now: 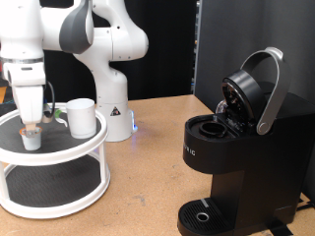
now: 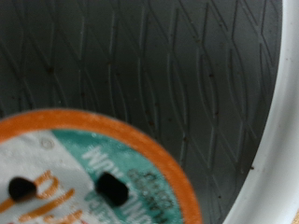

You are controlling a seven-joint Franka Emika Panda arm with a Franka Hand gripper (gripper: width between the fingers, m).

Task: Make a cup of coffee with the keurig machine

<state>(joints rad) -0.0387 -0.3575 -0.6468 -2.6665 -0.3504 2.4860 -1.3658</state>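
My gripper (image 1: pixel 32 126) hangs over the top tier of a white round two-tier stand (image 1: pixel 69 154) at the exterior view's left. Its fingertips are right at a small white coffee pod (image 1: pixel 31 140) standing on that tier. The wrist view shows the pod's lid (image 2: pixel 84 177) very close: orange rim, teal print, two dark holes; no fingers show there. The white cup (image 1: pixel 81 118) stands on the same tier, just to the pod's right. The black keurig machine (image 1: pixel 236 167) stands at the right with its silver-handled lid (image 1: pixel 261 88) raised and its pod chamber open. Its drip tray (image 1: pixel 202 216) is bare.
The robot's white base (image 1: pixel 110 98) stands behind the stand. The stand's top tier has a grey patterned mat (image 2: pixel 140 56) and a white raised rim (image 2: pixel 271 159). The lower tier (image 1: pixel 49 182) holds nothing. A wooden tabletop (image 1: pixel 148 167) lies between stand and machine.
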